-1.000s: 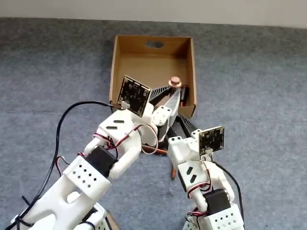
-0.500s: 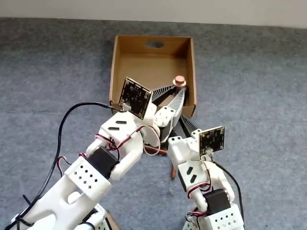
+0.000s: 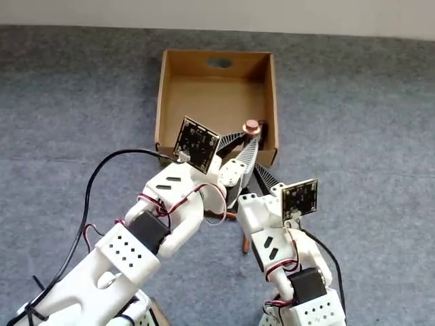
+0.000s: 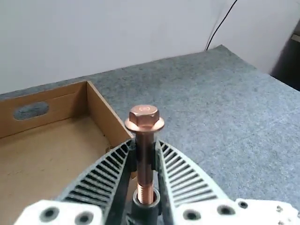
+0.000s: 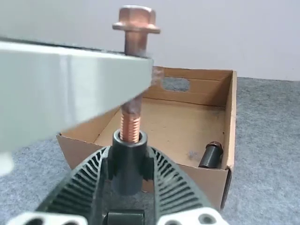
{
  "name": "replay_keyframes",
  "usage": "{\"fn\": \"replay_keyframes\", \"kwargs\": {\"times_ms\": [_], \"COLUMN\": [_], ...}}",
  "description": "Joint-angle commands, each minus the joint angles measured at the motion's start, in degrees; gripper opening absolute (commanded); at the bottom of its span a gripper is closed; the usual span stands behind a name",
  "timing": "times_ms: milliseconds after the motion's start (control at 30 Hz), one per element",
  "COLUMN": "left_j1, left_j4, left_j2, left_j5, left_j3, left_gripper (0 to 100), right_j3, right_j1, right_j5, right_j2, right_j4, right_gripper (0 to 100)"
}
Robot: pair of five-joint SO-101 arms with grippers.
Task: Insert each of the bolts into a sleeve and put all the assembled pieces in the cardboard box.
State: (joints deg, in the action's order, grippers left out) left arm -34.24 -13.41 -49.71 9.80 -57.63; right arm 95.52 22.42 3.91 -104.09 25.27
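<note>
Lowered since prev frame: copper hex-head bolt (image 4: 145, 117), pinched in L hand (image 4: 145, 146).
Tip at mouth of black plastic sleeve (image 5: 127, 173) pinched by R hand (image 5: 127, 153) directly below; both axes upright.

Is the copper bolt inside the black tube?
Partly: the copper bolt has its threaded tip in the black sleeve; shank and head stand above.

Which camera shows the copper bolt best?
The left wrist view: the bolt stands in the left gripper, head and shank plain. The right wrist view has a finger across its shank, above the sleeve; the high view shows mainly its head.
</note>
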Motion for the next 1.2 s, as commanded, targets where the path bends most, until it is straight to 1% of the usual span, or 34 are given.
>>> {"fn": "replay_keyframes", "kwargs": {"times_ms": [0, 167, 267, 367, 500, 667, 767, 867, 967, 1067, 1167], "left_j1": [-0.5, 0.7, 2.4, 3.7, 3.0, 2.7, 2.7, 2.8, 3.0, 6.6, 15.2], "left_j4": [-1.7, -7.4, -9.1, -9.5, -15.9, -21.6, -24.2, -29.6, -39.5, -48.8, -52.5], "left_j2": [-0.7, -0.7, -0.7, -0.7, -0.7, -0.7, -0.7, -0.7, -0.7, -0.7, -0.7], "left_j5": [-0.4, -0.4, -0.4, -0.4, -0.4, -0.2, -0.1, -0.3, -0.4, -0.5, -0.5], "left_j3": [0.8, 0.7, 0.9, 0.7, 1.0, 1.0, 1.5, 5.1, 11.5, 16.8, 19.3], "left_gripper": [1, 1, 1, 1, 2, 16, 17, 17, 17, 17, 17], "right_j3": [0.4, 0.4, 0.4, 0.3, 0.2, 0.4, 0.4, 0.4, 0.4, 0.5, 0.5], "right_j1": [-0.1, -0.1, -0.3, -2.0, -3.1, -3.1, -3.1, -3.1, -3.1, -3.1, -3.1], "right_j5": [-0.3, -0.3, -0.3, -0.1, 0.0, 0.0, 0.0, -0.2, -0.2, -0.3, -0.3], "right_j2": [-0.9, -0.9, -0.9, -0.9, -0.9, -0.9, -0.9, -0.9, -0.9, -0.9, -0.9], "right_j4": [-1.3, -1.3, -1.3, -1.3, -1.3, -1.3, -1.3, -1.3, -1.3, -1.3, -1.3], "right_gripper": [0.6, 0.6, 0.6, 0.6, 0.6, 0.6, 0.6, 0.6, 0.6, 0.6, 0.6]}}
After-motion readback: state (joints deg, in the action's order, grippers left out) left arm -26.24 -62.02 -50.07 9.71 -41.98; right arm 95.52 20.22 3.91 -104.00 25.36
